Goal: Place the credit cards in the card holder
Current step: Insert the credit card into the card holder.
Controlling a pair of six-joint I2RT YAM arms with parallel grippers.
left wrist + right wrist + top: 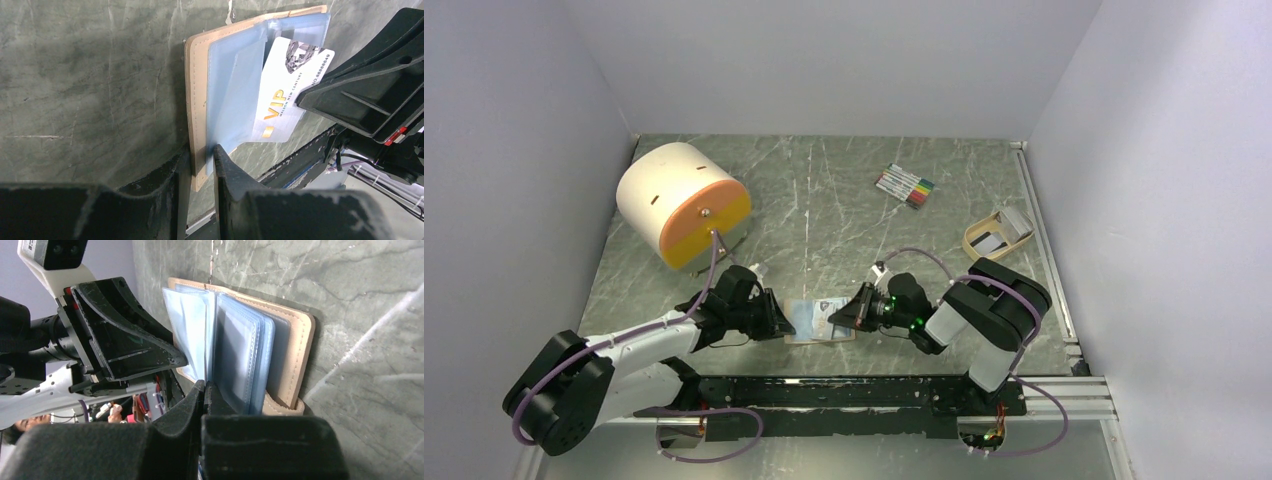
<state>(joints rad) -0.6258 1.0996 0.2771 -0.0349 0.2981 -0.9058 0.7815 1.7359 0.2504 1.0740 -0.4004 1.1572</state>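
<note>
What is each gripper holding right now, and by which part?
The left gripper pinches the card holder by one edge of its tan cover. The right gripper is shut on a white card, gripping its outer end.

Robot lab test cell.
We see white walls (824, 60) boxing in a marbled tabletop (824, 200), the left arm (639, 350) and right arm (994, 310) bolted to a black rail (854, 392).

Marble table (824, 190) carries card holder (819, 320), marker pens (905, 186), tray (998, 234) and drum (682, 204).
</note>
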